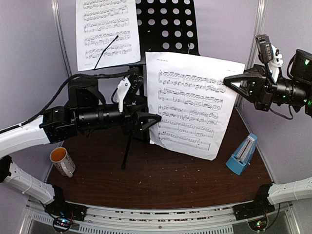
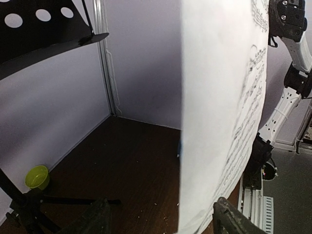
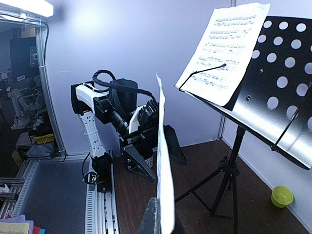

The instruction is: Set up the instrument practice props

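A black tripod music stand [image 1: 168, 24] stands at the far middle of a dark tabletop [image 1: 161, 183]. One sheet-music page [image 1: 105, 29] sits on the left half of its hole-punched desk, and the right half is bare. A second, loose page [image 1: 190, 105] hangs in the air in front of the stand, lower than the desk. The right gripper [image 1: 228, 81] is clenched on its right edge. The left gripper [image 1: 153, 122] is released, with its jaws wide either side of the page's left edge. A blue metronome [image 1: 242, 155] stands at the near right. To do this well, the right arm probably needs to lift the floppy page slowly towards the bare half and seat its bottom edge on the ledge, keeping clear of the seated page
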